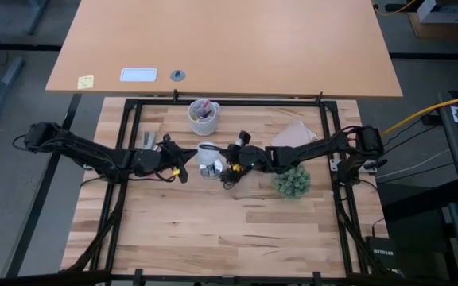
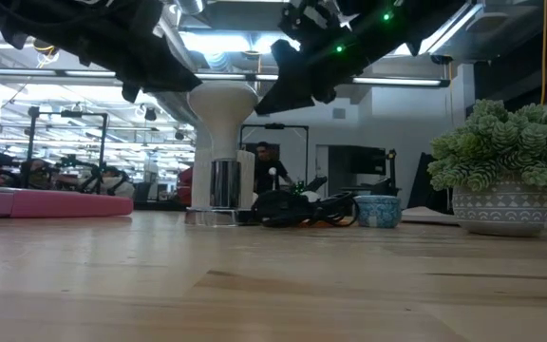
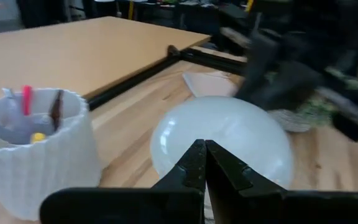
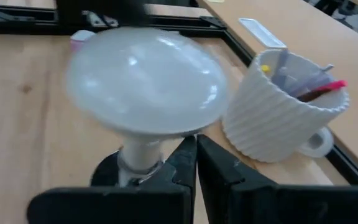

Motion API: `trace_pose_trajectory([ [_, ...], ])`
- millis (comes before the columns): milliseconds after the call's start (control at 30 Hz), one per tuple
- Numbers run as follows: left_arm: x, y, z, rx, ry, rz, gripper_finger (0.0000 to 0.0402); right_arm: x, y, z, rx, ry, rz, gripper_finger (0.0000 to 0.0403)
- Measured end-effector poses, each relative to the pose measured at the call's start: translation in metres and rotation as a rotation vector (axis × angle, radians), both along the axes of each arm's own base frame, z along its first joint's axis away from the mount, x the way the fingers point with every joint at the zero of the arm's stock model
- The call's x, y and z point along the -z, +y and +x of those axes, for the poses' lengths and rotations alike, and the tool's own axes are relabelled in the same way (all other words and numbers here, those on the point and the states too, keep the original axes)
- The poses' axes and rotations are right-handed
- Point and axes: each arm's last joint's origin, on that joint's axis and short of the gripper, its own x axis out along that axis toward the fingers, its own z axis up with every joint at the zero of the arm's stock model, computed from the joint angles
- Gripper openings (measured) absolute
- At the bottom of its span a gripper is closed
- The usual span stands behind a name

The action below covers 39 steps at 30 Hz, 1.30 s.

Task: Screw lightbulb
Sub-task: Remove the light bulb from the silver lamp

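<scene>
While both arms crowd the bulb [image 1: 209, 151] from either side, the main risk is a knock. Bulb stands upright in the socket [image 2: 224, 183] near the desk's middle, toward the far edge; cannot tell how far it is threaded in. Left gripper [image 1: 183, 172] sits just beside it on the left, fingers together, holding nothing. Right gripper [image 1: 230, 165] sits just beside it on the right, fingers likewise together and empty.

Risks, as judged:
- Closed fingers cannot take the dome; a push with them would tip bulb and socket, which looks free-standing.
- Turning without steadying the socket would likely spin the whole thing or drag the cord [image 2: 297, 209].
- Smooth frosted dome may slip in a pinch; too hard a pinch could crack it.
- Arms this near each other could collide over the bulb.

Around:
- Pen cup [image 1: 203, 116] just behind the bulb toward the far edge, near enough for a finger to clip.
- Potted plant [image 1: 292, 182] under the right arm, toward the right edge.
- Cord lies coiled by the socket's base, on the right gripper's side.
- Small blue bowl [image 2: 379, 210] beyond the cord in the low view.
- Pink flat thing [image 2: 50, 202] well off to the left.
</scene>
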Motion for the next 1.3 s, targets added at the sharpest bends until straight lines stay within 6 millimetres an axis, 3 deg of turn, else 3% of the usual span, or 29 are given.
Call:
trace_pose_trajectory([
  [233, -0.002, -0.008, 0.000, 0.044, -0.027, -0.017, 0.0000, -0.001, -0.017, 0.001, 0.042, -0.017, 0.001, 0.0019],
  [467, -0.013, -0.010, 0.002, 0.050, -0.106, 0.068, 0.0000, -0.006, -0.019, 0.001, 0.046, -0.021, -0.075, 0.0019],
  [700, -0.020, -0.003, 0.002, -0.034, -0.126, 0.161, 0.0000, -0.046, -0.018, -0.020, 0.061, -0.058, -0.128, 0.0019],
  [867, -0.019, 0.006, 0.003, -0.076, -0.110, 0.166, 0.0000, -0.063, -0.001, -0.034, -0.033, -0.072, -0.059, 0.0019],
  [1100, -0.012, 0.017, 0.002, -0.129, -0.040, 0.155, 0.0000, -0.049, 0.031, -0.028, -0.177, -0.036, -0.001, 0.0019],
  [1300, -0.004, 0.019, 0.001, -0.117, 0.002, 0.092, 0.0000, -0.030, 0.037, -0.015, -0.184, -0.041, 0.011, 0.0019],
])
